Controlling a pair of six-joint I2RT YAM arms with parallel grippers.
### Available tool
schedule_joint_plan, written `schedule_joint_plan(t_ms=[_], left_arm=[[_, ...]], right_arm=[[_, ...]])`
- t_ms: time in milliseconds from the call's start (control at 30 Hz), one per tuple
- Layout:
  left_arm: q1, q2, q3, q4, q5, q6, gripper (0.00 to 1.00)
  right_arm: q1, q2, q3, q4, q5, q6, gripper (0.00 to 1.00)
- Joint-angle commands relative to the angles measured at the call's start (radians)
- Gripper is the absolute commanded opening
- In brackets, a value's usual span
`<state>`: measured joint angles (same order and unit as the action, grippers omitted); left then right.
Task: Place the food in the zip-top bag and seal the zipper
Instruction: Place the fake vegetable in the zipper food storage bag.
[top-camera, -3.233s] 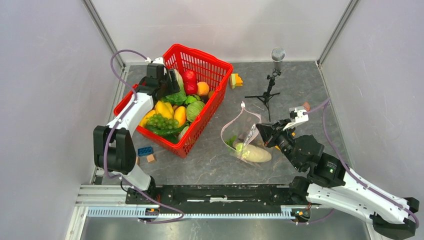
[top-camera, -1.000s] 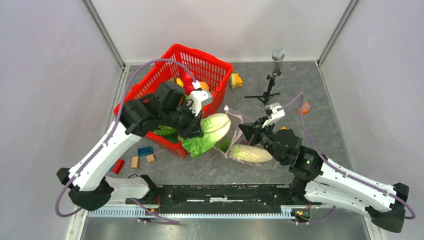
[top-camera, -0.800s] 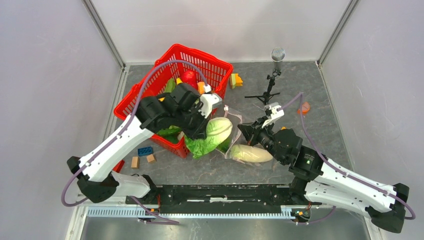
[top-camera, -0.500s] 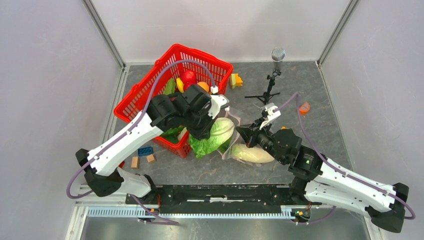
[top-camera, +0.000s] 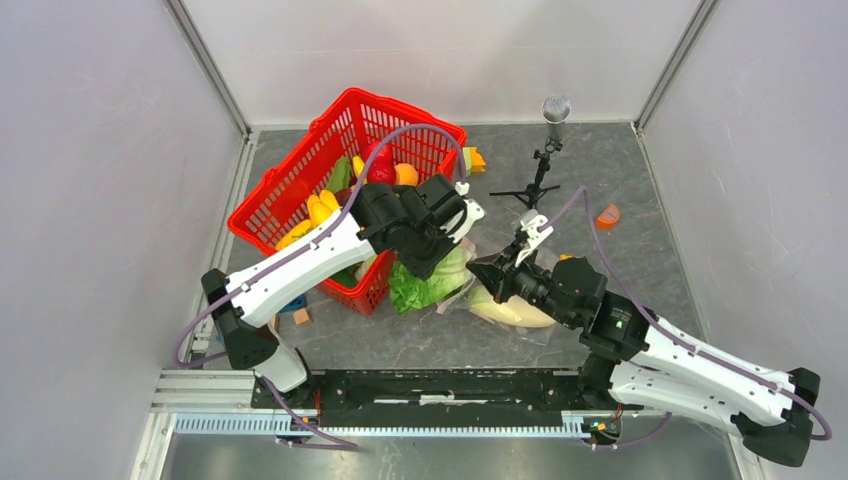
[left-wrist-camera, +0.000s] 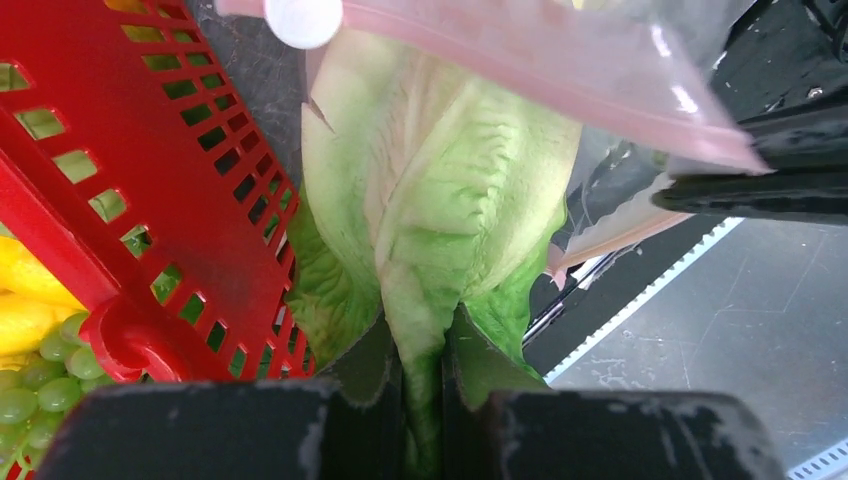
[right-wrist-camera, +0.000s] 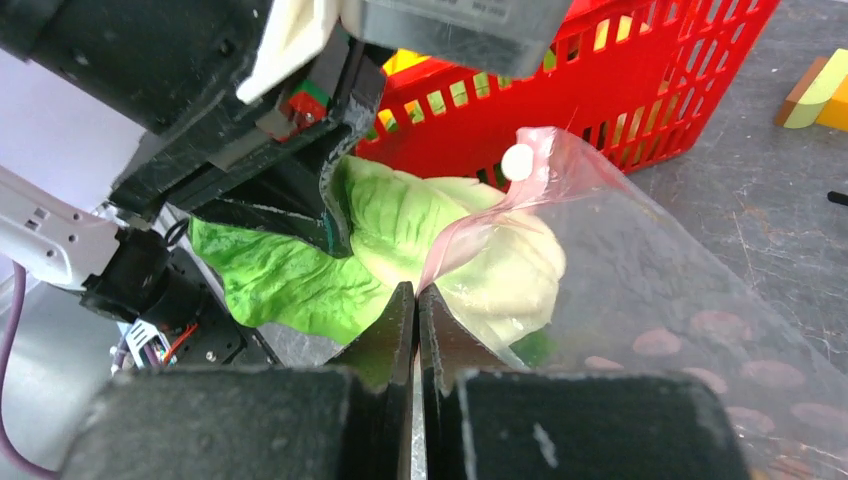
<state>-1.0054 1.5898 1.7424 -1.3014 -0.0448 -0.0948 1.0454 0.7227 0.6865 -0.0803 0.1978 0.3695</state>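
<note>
My left gripper (left-wrist-camera: 420, 330) is shut on the leafy end of the green lettuce (left-wrist-camera: 440, 200), whose stem end lies just under the zipper (left-wrist-camera: 560, 80), the pale pink strip of the zip-top bag. My right gripper (right-wrist-camera: 415, 290) is shut on that pink zipper (right-wrist-camera: 480, 215) and holds the mouth of the clear zip-top bag (right-wrist-camera: 650, 300) lifted. From above, the lettuce (top-camera: 430, 282) sits between the red basket and the bag. A long cream-white vegetable (top-camera: 518, 313) lies inside the bag. The left gripper (top-camera: 447, 250) and the right gripper (top-camera: 490, 272) are close together.
The red mesh basket (top-camera: 300, 185) at the back left holds yellow bananas (top-camera: 322, 208), a red fruit (top-camera: 378, 160) and other produce. A microphone stand (top-camera: 541, 160) stands behind the bag. Small blocks (top-camera: 472, 158) and an orange piece (top-camera: 607, 214) lie on the table.
The left arm has carried the lettuce rightward from the basket's edge to the bag's mouth. The right gripper, still gripping the zipper edge, has shifted slightly.
</note>
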Motion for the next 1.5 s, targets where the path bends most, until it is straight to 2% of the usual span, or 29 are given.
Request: schedule_joint_plan(t_ms=[0, 100, 233, 333, 500, 633, 833, 1000, 1133, 1300, 1467], left_arm=[[-0.009, -0.012, 0.085, 0.032, 0.009, -0.008, 0.02], [-0.019, -0.036, 0.097, 0.071, 0.129, 0.031, 0.02], [-0.032, -0.056, 0.08, 0.08, 0.214, 0.077, 0.03], [-0.033, -0.055, 0.049, 0.079, 0.178, 0.082, 0.05], [-0.035, 0.0, 0.013, 0.057, -0.033, 0.053, 0.04], [-0.064, 0.083, 0.049, -0.033, -0.15, 0.079, 0.02], [-0.111, 0.038, 0.06, 0.046, 0.001, 0.139, 0.03], [-0.111, -0.048, 0.05, 0.07, -0.023, 0.113, 0.07], [-0.111, -0.064, 0.005, 0.103, -0.015, 0.107, 0.12], [-0.11, 0.042, 0.072, 0.112, 0.003, 0.065, 0.07], [-0.11, 0.092, 0.133, 0.126, -0.026, 0.042, 0.08]], right_arm=[[0.001, -0.005, 0.037, 0.028, -0.043, -0.022, 0.04], [0.001, -0.027, 0.015, 0.03, -0.016, -0.016, 0.04], [0.002, -0.048, 0.009, 0.006, 0.053, 0.003, 0.05], [0.001, -0.067, -0.003, 0.012, 0.097, 0.032, 0.04], [0.001, -0.069, 0.0, 0.064, -0.031, 0.0, 0.04], [0.002, -0.056, -0.001, 0.049, -0.025, 0.005, 0.04], [0.001, -0.037, -0.009, -0.04, 0.166, 0.081, 0.04], [0.001, -0.082, -0.053, -0.046, 0.312, 0.158, 0.04], [0.001, -0.095, -0.071, 0.047, 0.185, 0.095, 0.04], [0.001, -0.06, -0.057, 0.124, 0.0, 0.055, 0.04], [0.001, -0.04, -0.05, 0.12, -0.057, 0.048, 0.04]])
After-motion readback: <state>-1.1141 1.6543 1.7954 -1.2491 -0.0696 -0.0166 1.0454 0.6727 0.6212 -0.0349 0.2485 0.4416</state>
